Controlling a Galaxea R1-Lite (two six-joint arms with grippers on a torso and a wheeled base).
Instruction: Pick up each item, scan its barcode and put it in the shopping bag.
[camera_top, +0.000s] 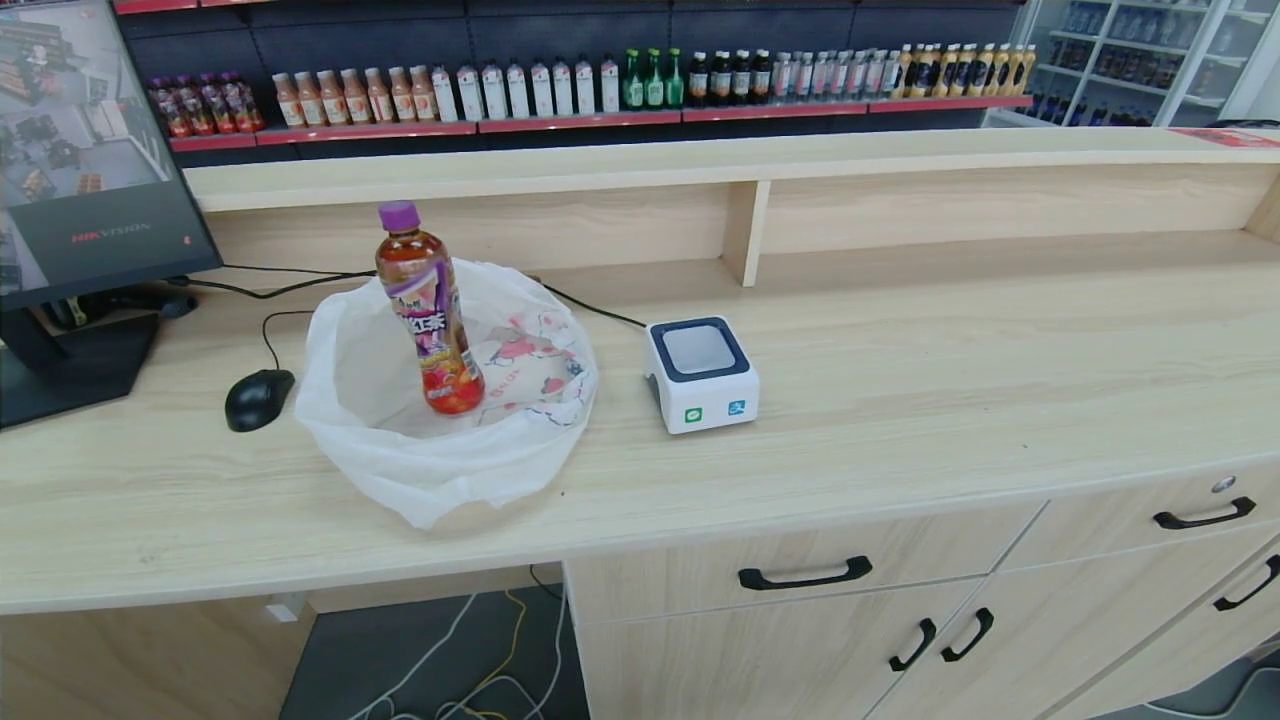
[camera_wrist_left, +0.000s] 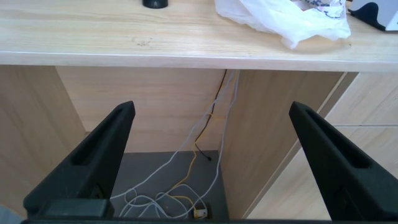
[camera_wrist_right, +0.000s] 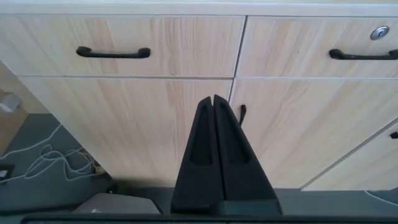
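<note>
Shows left jaws spread below bench (camera_wrist_left: 186, 37), right jaws pressed together facing drawers (camera_wrist_right: 155, 34), bottle (camera_top: 430, 310) standing in shopping bag (camera_top: 400, 470) above.

Setting: shop, checkout counter.
Wooden counter (camera_top: 900, 400) with drawers (camera_top: 805, 575) carries a scanner box (camera_top: 700, 372), monitor (camera_top: 90, 150), mouse (camera_top: 258, 398) and white shopping bag (camera_top: 400, 450). The monitor screen shows tiled camera views of a shop floor. Behind the counter, red-edged shelves (camera_top: 600, 118) hold rows of bottled drinks (camera_top: 520, 88). A white-framed display case (camera_top: 1130, 60) with more bottles stands far right.
</note>
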